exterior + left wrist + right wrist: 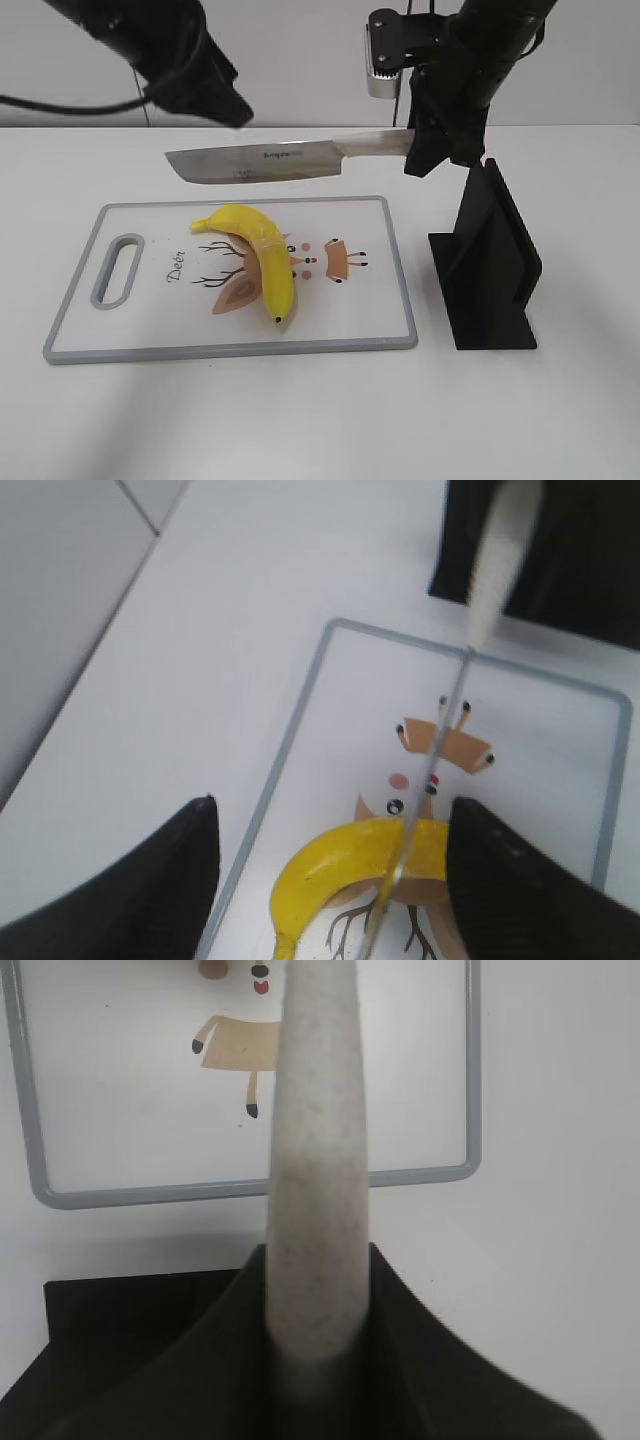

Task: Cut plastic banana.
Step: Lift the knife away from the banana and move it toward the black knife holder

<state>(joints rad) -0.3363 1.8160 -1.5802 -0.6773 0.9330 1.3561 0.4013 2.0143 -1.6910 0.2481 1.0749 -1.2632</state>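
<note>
The right claw (428, 140) is holding the knife (262, 163) level above the plastic banana (262, 258), which is lying mid-board on the cutting board (390, 262), probably lining up a cut, while the left claw (330, 880) is hovering wide open at ten o'clock.

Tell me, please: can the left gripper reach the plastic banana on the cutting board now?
Probably yes. The left gripper hangs open above the plastic banana, most of it uncovered. But the knife in the right gripper hovers close over it, so care is needed.
</note>
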